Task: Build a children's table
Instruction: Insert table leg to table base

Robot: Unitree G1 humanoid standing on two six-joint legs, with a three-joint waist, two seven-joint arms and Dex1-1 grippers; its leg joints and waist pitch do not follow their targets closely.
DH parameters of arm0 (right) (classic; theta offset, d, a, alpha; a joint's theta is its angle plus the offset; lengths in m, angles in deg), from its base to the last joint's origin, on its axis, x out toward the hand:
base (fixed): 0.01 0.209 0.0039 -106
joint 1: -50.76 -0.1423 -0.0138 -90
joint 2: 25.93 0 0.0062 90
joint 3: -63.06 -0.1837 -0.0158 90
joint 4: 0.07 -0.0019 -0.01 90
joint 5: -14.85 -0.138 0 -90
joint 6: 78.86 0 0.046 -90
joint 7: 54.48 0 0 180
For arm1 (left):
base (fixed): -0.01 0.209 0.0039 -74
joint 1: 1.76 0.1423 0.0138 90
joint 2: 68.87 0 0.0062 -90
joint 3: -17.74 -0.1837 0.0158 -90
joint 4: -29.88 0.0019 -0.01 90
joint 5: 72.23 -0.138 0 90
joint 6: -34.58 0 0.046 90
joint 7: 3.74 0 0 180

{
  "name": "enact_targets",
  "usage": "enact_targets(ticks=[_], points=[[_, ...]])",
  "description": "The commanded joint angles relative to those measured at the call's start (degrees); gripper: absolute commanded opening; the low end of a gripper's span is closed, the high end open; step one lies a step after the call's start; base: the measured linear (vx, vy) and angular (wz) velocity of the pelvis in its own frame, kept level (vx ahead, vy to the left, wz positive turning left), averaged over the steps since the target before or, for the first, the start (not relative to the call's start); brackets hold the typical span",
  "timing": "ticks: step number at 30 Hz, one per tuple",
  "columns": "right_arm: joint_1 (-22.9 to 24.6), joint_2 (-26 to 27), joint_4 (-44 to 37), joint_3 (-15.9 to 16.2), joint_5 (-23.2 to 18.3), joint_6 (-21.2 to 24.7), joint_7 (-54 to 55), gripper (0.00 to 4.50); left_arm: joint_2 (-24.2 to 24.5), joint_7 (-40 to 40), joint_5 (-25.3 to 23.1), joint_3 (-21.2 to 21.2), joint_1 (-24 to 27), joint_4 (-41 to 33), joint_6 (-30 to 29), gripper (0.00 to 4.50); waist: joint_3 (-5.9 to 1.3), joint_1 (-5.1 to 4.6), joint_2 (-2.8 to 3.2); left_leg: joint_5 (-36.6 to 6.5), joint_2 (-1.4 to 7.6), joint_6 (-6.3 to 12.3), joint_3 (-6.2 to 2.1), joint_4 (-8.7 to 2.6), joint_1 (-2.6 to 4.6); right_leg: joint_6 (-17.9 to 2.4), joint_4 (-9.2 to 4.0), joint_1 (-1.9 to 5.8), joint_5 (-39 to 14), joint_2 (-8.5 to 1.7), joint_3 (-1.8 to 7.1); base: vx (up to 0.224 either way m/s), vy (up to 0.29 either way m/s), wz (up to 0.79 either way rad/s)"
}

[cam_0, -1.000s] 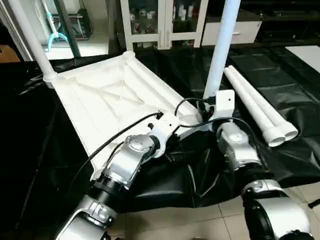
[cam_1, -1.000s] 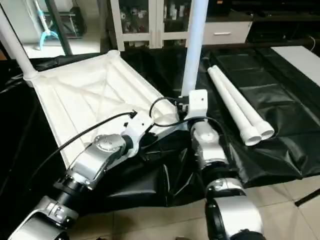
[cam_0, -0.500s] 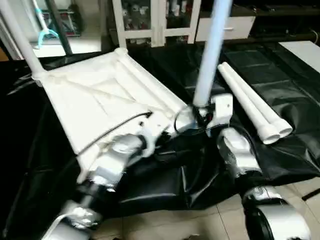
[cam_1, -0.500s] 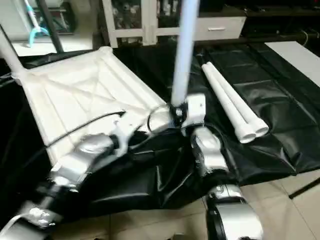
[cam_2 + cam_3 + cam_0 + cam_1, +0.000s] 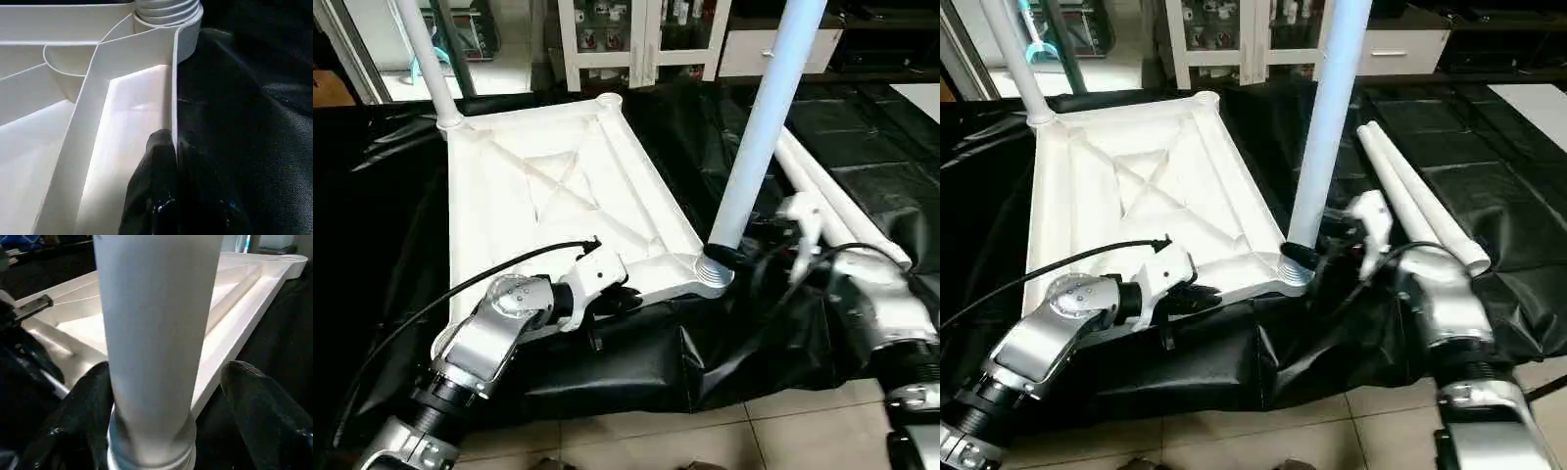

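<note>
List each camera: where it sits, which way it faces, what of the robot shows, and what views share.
Head stereo pair: looks forward and down at the tabletop; both silver forearms show.
Left wrist: looks along the left gripper, jaws shut on the tabletop's rim.
Right wrist: looks along the right gripper, jaws apart around the upright leg.
Shared: that leg's corner socket.

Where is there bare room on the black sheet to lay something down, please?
Free: the black sheet beyond the two loose legs, and the strip left of the tabletop. Crowded: the near corner, where the upright leg, right gripper and left gripper meet.
</note>
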Motion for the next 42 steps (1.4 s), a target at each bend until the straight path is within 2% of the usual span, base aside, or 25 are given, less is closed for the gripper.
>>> enact_targets(ticks=[1,6,7,8,13,17,21,25,26,27,28,30,31,32,33,34,36,37,38,40,41,42], points=[[-1.2,-0.7,0.3,-1.1,-1.3,1.1,-1.3,3.33,-0.4,1.4,-0.2,-2.3,1.1,0.0,0.3,0.00,-3.64,-0.24,-1.13,0.7,2.27,10.26,-0.78,-3.19,1.52,-18.3,-3.32,3.39,7.4,-2.86,2.01,0.000,0.000,0.00],[-1.2,-0.4,0.9,-1.1,-2.1,3.5,-3.3,2.92,-0.2,1.5,-0.2,-2.2,0.8,0.1,0.4,0.00,-3.68,-0.24,-1.15,1.5,2.25,10.77,-0.81,-3.10,1.44,-18.3,-3.26,3.36,7.6,-2.79,1.91,0.000,0.000,0.00],[-0.8,-0.3,0.4,-0.7,-2.4,4.2,-3.8,2.85,0.1,1.9,0.0,-2.2,1.1,-0.4,0.1,0.00,-3.75,-0.28,-1.80,1.5,2.24,10.83,-0.75,-3.09,1.40,-18.2,-3.28,3.44,7.4,-2.77,1.89,0.000,0.000,0.00],[-0.7,-0.1,0.3,-0.5,-2.5,4.4,-4.0,2.78,0.3,2.1,0.0,-2.3,1.1,-0.6,0.0,0.00,-3.68,-0.17,-1.46,1.4,2.26,10.78,-0.84,-3.13,1.35,-18.2,-3.26,3.42,6.7,-2.94,1.91,0.000,0.000,0.00],[-1.0,0.7,1.3,-0.2,-2.2,5.0,-4.8,2.36,0.7,2.7,0.0,-2.7,1.5,-1.2,-0.3,0.00,-3.41,-0.41,-1.29,-0.8,2.40,9.52,-0.84,-3.35,1.55,-17.9,-3.67,3.11,3.0,-2.93,1.90,0.000,0.000,0.00],[-1.3,0.8,2.1,-0.3,-1.8,5.0,-4.1,2.02,0.6,2.5,-0.2,-2.8,1.4,-1.1,-0.4,0.00,-3.42,-0.42,-1.30,-0.8,2.33,8.95,-0.82,-3.37,1.57,-17.8,-3.61,3.16,3.5,-2.91,1.96,0.000,0.000,0.00],[-1.6,1.2,3.1,-1.3,-1.5,4.8,-2.2,1.95,0.4,1.8,-0.6,-2.9,1.1,-0.9,-0.3,0.00,-3.46,-0.44,-1.32,0.1,2.28,9.43,-0.82,-3.30,1.44,-18.0,-3.47,3.22,5.0,-2.94,1.95,0.000,0.000,0.00],[-1.4,3.5,5.0,-1.1,1.6,2.1,5.2,1.94,-2.0,-1.8,-1.9,-2.8,-0.2,0.6,-1.7,0.00,-3.41,-0.58,-1.39,-0.8,2.31,9.10,-0.80,-3.33,1.42,-17.9,-3.67,3.20,3.6,-3.03,1.95,0.000,0.000,0.00],[-1.3,5.1,6.0,-0.7,3.2,1.0,9.4,1.94,-3.4,-4.3,-2.9,-2.7,-1.2,1.9,-2.9,0.00,-3.24,-0.80,-1.24,-2.0,2.34,7.97,-0.70,-3.44,1.55,-17.6,-3.98,2.91,1.1,-3.03,2.01,0.000,0.000,0.00],[-1.2,5.9,6.3,-0.5,3.7,0.8,11.3,1.94,-4.0,-5.5,-3.5,-2.7,-1.6,2.6,-3.1,0.00,-3.24,-0.80,-1.24,-2.0,2.34,7.97,-0.70,-3.44,1.55,-17.6,-3.98,2.91,1.1,-3.03,2.01,0.000,0.000,0.00],[-1.3,7.4,7.3,-0.5,4.8,0.1,15.4,1.93,-5.1,-7.6,-4.4,-2.6,-2.5,3.8,-4.3,0.00,-3.31,-0.86,-1.14,-3.2,2.32,6.85,-0.73,-3.54,1.70,-17.3,-4.20,2.87,-0.9,-3.04,2.03,0.000,0.000,0.00],[-1.5,9.7,8.7,-0.4,6.3,-0.6,21.7,1.93,-6.7,-10.9,-5.6,-2.2,-3.9,5.6,-6.5,0.00,-2.92,-1.14,-1.23,-6.5,2.15,4.34,-0.75,-3.92,1.76,-16.5,-4.81,2.78,-5.7,-2.98,2.03,0.000,0.000,0.00],[-2.3,12.3,11.5,-0.1,9.3,-1.8,32.7,1.92,-9.6,-16.1,-6.5,-0.9,-6.0,8.3,-9.4,0.00,-2.92,-1.07,-1.14,-7.7,2.16,3.69,-0.82,-4.00,1.89,-16.1,-5.03,2.83,-7.3,-3.07,2.03,0.000,0.000,0.00],[-3.4,16.1,14.8,-0.7,11.5,-2.9,46.1,1.91,-13.2,-21.8,-7.1,0.8,-8.8,11.0,-11.4,0.00,-2.62,-1.50,-1.04,-10.5,2.15,1.74,-0.86,-4.32,2.19,-15.4,-5.49,2.48,-11.2,-2.96,1.99,0.000,0.000,0.00],[-3.4,16.1,14.8,-0.7,11.5,-2.9,46.1,1.91,-13.2,-21.8,-7.1,0.8,-8.8,11.0,-11.4,0.00,-2.63,-1.70,-0.82,-11.4,2.07,0.67,-0.92,-4.31,2.21,-15.1,-5.54,2.32,-12.9,-3.13,2.09,0.000,0.000,0.00],[-3.8,17.6,15.9,-1.4,11.4,-3.3,50.1,1.91,-14.5,-23.4,-7.0,1.3,-9.7,11.7,-12.0,0.00,-2.86,-1.87,-0.96,-12.4,1.99,-1.00,-1.15,-4.47,2.53,-14.2,-5.81,2.48,-14.4,-3.10,2.05,0.000,0.000,0.00],[-4.7,20.4,18.0,-2.6,10.5,-3.5,54.8,1.91,-16.5,-25.3,-6.5,2.2,-11.2,12.9,-12.4,0.00,-3.36,-1.95,-0.87,-10.8,1.88,-0.53,-1.16,-4.41,2.08,-13.8,-5.46,2.86,-9.9,-3.00,2.17,0.000,0.000,0.00],[-5.0,21.7,18.8,-2.8,10.2,-3.6,56.2,1.91,-17.2,-26.0,-6.5,2.4,-11.8,13.3,-12.6,0.00,-3.63,-1.81,-0.82,-9.2,1.80,0.44,-1.12,-4.29,1.94,-13.9,-5.07,3.17,-5.6,-2.77,2.08,0.000,0.000,0.00],[-5.4,22.9,19.6,-2.8,10.3,-4.1,57.2,1.91,-17.7,-26.2,-6.7,2.4,-12.3,13.7,-12.4,0.00,-3.63,-1.81,-0.82,-9.2,1.80,0.44,-1.12,-4.29,1.94,-13.9,-5.07,3.17,-5.6,-2.77,2.08,0.000,0.000,0.00],[-6.1,25.6,20.9,-2.5,10.7,-5.5,57.6,1.90,-18.2,-26.2,-7.3,2.2,-13.2,14.4,-11.6,0.00,-3.95,-1.81,-0.89,-5.4,1.70,2.63,-1.05,-4.07,1.65,-15.1,-4.49,3.40,0.9,-2.85,2.00,0.000,0.000,0.00],[-6.4,26.2,21.2,-2.6,10.6,-5.8,56.7,1.90,-18.1,-26.2,-7.4,2.4,-13.2,14.4,-11.5,0.00,-4.15,-1.67,-1.02,-4.7,1.70,3.55,-1.00,-3.97,1.58,-15.6,-4.29,3.77,2.8,-2.91,1.95,0.000,0.000,0.00],[-6.6,26.4,21.0,-3.1,9.9,-6.7,55.0,1.90,-17.3,-25.4,-7.5,2.2,-12.6,14.0,-10.6,0.00,-4.14,-1.64,-1.01,-4.5,1.70,4.00,-0.98,-3.93,1.53,-15.8,-4.25,3.79,3.6,-2.95,1.97,0.000,0.000,0.00]])
